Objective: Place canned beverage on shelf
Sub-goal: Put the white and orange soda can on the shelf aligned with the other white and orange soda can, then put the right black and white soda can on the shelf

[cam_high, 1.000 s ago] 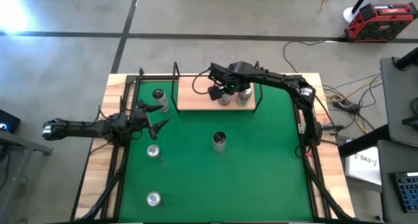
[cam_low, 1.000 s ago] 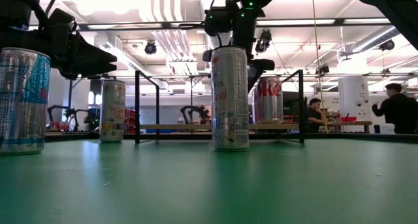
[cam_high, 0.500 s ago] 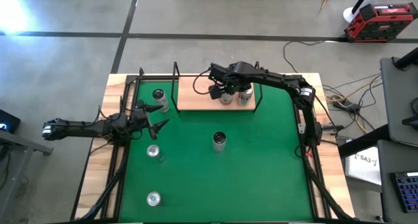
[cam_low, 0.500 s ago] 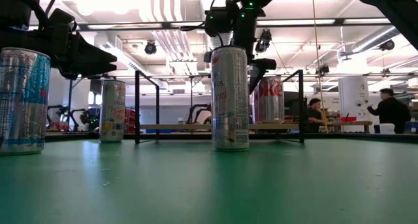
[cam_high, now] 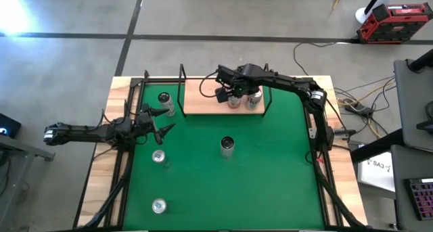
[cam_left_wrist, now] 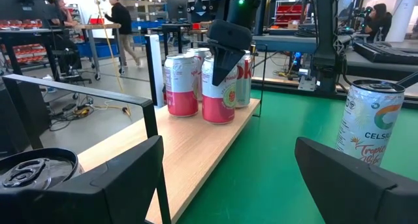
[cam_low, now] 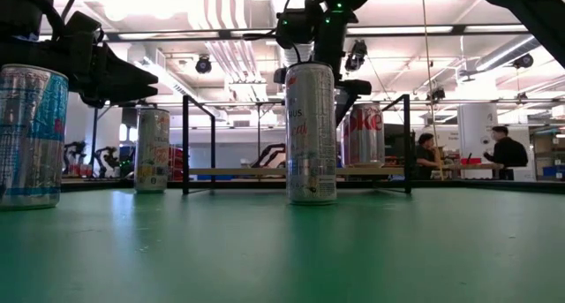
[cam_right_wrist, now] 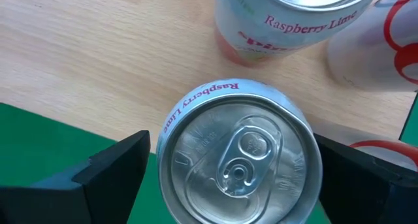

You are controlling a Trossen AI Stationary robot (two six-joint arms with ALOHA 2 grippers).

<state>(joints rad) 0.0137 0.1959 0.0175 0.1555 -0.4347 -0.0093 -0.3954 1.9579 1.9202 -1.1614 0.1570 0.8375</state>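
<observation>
Right gripper, fingers spread clear of a can, hovers over the shelf (upper centre). Left gripper waits open, left of frame.

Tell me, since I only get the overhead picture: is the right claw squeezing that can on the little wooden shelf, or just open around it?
Observer: The right gripper looks open. In its wrist view the fingers flank the can, and a sliver of background shows beside one of them.
Operator: What drink is it?
Observer: The rim reads "Raspberry Lime", and the neighbouring can on the shelf carries the same words.
Operator: And the left claw?
Observer: The left gripper is open with nothing between its fingers. It waits near the table's left edge, facing the shelf.
</observation>
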